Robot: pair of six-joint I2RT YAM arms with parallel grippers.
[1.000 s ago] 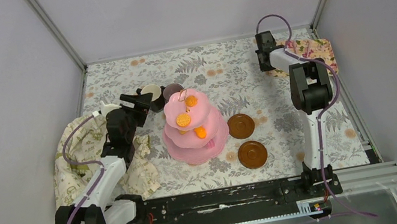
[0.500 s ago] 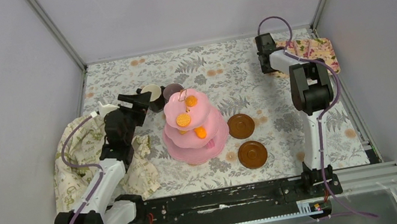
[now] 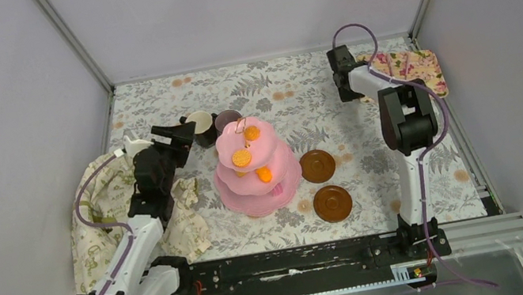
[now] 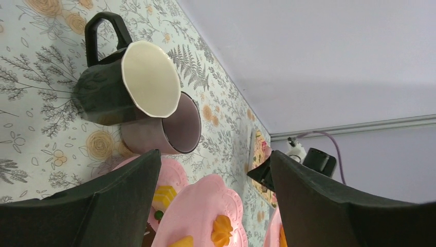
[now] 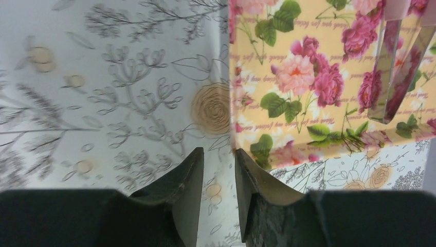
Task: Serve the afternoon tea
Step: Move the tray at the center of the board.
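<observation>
left gripper [image 4: 213,162] spread wide, empty, facing cream-lined mug [image 4: 108,95] | that mug touches second mug [image 4: 167,128], far-left of cake stand [image 3: 242,195] | right gripper [image 5: 219,159] slightly parted, empty, at tray [image 5: 319,77] edge | close on one mug only, probably its wall, sparing stand

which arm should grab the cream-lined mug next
Left, I'd say. The left gripper is open and right beside the cream-lined mug, fingers pointing toward it. The right gripper is across the table by the floral tray, far from the mug.
</observation>
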